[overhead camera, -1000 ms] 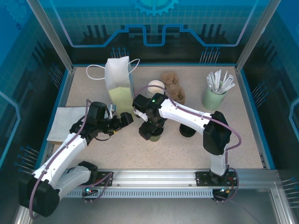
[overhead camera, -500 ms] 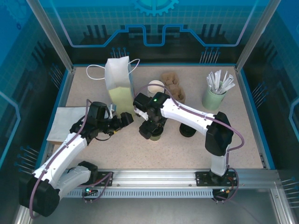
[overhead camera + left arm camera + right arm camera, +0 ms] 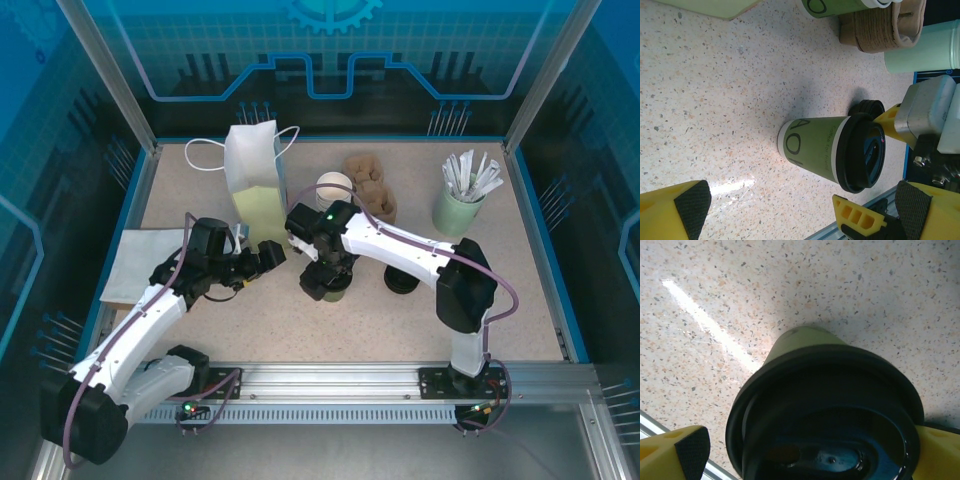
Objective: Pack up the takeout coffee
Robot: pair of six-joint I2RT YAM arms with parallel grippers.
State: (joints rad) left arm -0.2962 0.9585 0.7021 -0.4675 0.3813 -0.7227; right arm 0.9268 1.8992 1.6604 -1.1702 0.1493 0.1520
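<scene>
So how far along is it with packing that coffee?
Done: the black lid is on the cup. In hand: the right jaws stand open on either side of the cup, not gripping it yet. Left to do: the cup stands on the table and has to go into the bag.

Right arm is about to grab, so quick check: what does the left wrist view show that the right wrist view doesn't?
Left wrist: the takeout coffee side-on, green wall and base on the table, a loose black lid beside it, cardboard sleeves beyond. Right wrist: the cup's lid from straight above, close up. Both: the lidded cup standing, the right gripper open either side of its lid.
</scene>
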